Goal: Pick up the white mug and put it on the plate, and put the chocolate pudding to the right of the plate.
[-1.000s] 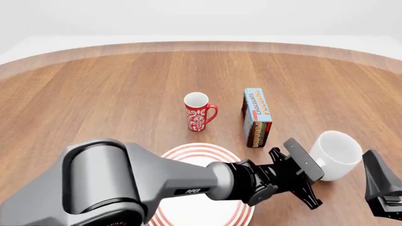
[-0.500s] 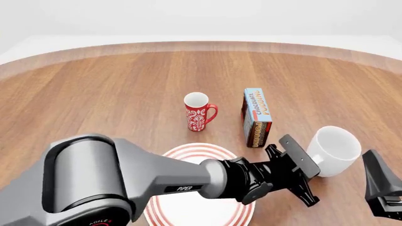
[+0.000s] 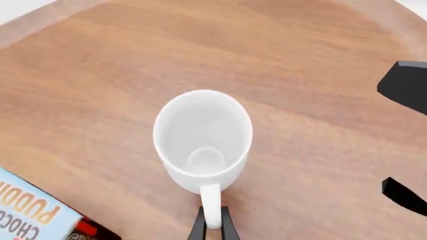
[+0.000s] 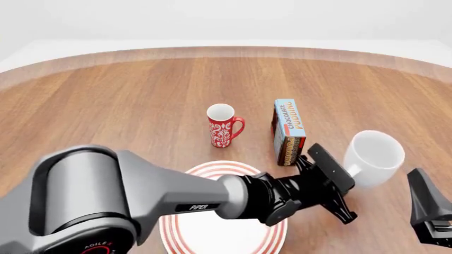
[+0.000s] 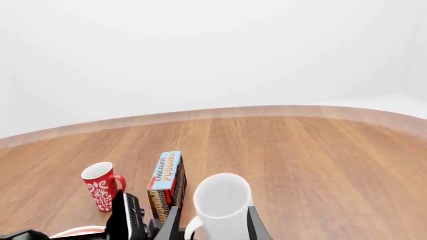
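Observation:
The white mug (image 4: 374, 157) hangs tilted above the table at the right, held by its handle in my left gripper (image 4: 344, 179), which is shut on it. In the left wrist view the mug (image 3: 202, 137) opens toward the camera, its handle between the fingertips (image 3: 197, 229). The plate (image 4: 219, 170) lies near the front, partly hidden under my left arm. The chocolate pudding (image 4: 288, 132) stands upright behind the plate's right side, left of the mug. My right gripper (image 4: 431, 211) is open and empty at the front right, near the mug (image 5: 222, 205).
A red mug with white ornament (image 4: 222, 125) stands behind the plate, left of the pudding. In the right wrist view the pudding (image 5: 167, 182) and the red mug (image 5: 101, 192) stand beyond my left gripper (image 5: 130, 217). The wooden table's far edge curves across the back.
My left gripper has raised the white mug and carried it slightly left, toward the pudding and plate. The right gripper has stayed in place.

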{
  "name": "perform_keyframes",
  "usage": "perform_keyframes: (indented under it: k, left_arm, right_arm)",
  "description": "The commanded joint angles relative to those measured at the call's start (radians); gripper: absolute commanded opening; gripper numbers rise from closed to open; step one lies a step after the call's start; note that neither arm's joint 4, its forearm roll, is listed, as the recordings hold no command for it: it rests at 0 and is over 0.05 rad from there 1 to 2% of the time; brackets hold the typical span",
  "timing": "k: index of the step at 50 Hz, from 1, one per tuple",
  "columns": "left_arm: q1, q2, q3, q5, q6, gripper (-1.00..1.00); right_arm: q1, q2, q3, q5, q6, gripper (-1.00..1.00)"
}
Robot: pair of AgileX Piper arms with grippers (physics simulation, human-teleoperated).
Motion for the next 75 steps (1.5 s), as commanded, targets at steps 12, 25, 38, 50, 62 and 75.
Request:
perform_keyframes:
  k: [12, 25, 38, 50, 62, 75]
  left_arm:
    - [0.035, -0.077, 0.194, -0.203, -0.001, -1.0]
    - [0.031, -0.213, 0.375, -0.301, -0.02, -1.0]
    - [0.011, -0.356, 0.489, -0.312, -0.023, -1.0]
    - [0.015, -0.449, 0.564, -0.309, -0.019, -1.0]
    - [0.028, -0.537, 0.651, -0.313, -0.012, -1.0]
    - [0.044, -0.624, 0.727, -0.31, -0.012, -1.0]
  right_arm:
    - [0.002, 0.0, -0.001, 0.002, -0.008, 1.0]
    - [0.002, 0.0, -0.001, 0.002, -0.011, 1.0]
    - [0.003, 0.0, -0.001, 0.002, -0.014, 1.0]
    - [0.005, 0.0, -0.002, 0.001, -0.014, 1.0]
    - [0.005, 0.0, -0.003, 0.003, -0.017, 1.0]
    - [0.004, 0.0, -0.004, 0.004, -0.018, 1.0]
